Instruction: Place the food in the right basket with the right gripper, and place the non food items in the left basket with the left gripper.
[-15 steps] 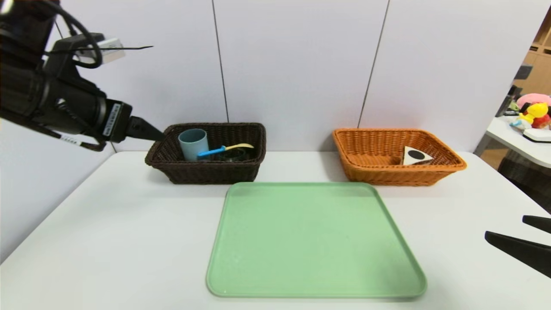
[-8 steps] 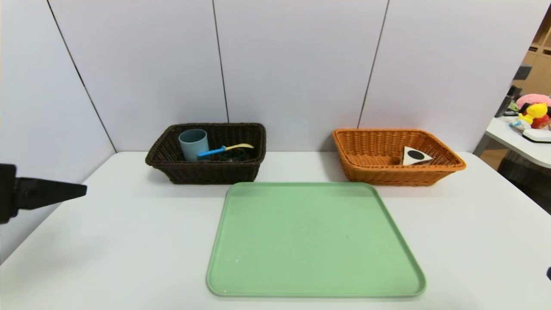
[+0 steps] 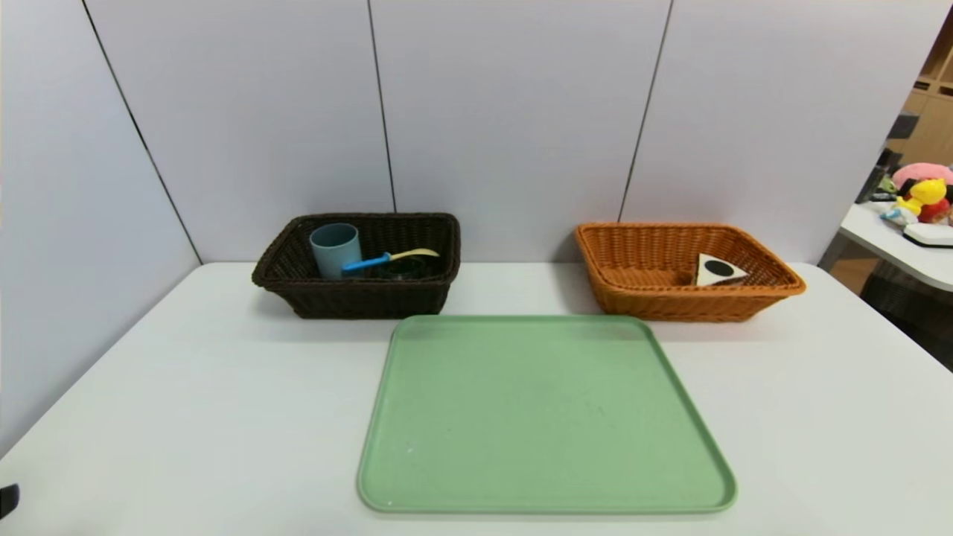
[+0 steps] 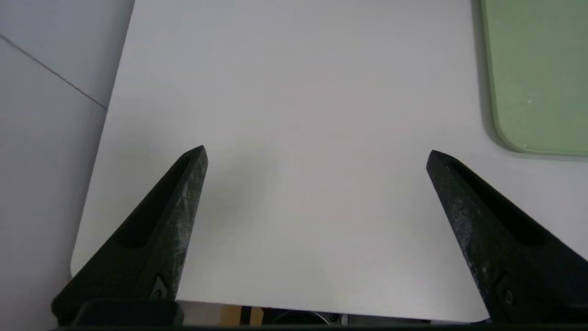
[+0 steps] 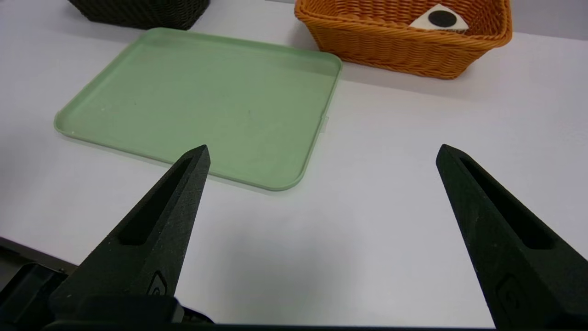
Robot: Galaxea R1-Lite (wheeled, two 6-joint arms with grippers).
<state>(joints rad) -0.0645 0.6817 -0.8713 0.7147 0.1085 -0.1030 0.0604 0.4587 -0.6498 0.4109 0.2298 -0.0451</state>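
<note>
The dark brown left basket [image 3: 298, 294] holds a blue-grey cup [image 3: 335, 249], a blue-handled spoon [image 3: 387, 257] and a dark item I cannot make out. In the orange right basket [image 3: 640, 298] lies a white triangular rice ball with a black patch [image 3: 718, 269], also in the right wrist view [image 5: 440, 19]. My left gripper [image 4: 317, 154] hangs open and empty over the table's near left corner. My right gripper [image 5: 324, 151] is open and empty above the near right part of the table.
An empty green tray [image 3: 543, 417] lies at the middle of the white table [image 3: 186, 387]. Grey wall panels stand behind the baskets. A side table with plush toys [image 3: 919, 195] is at the far right.
My left arm has pulled back from the left basket, down and towards me, almost out of the head view. The right gripper has also left the head view. The baskets' contents stay put.
</note>
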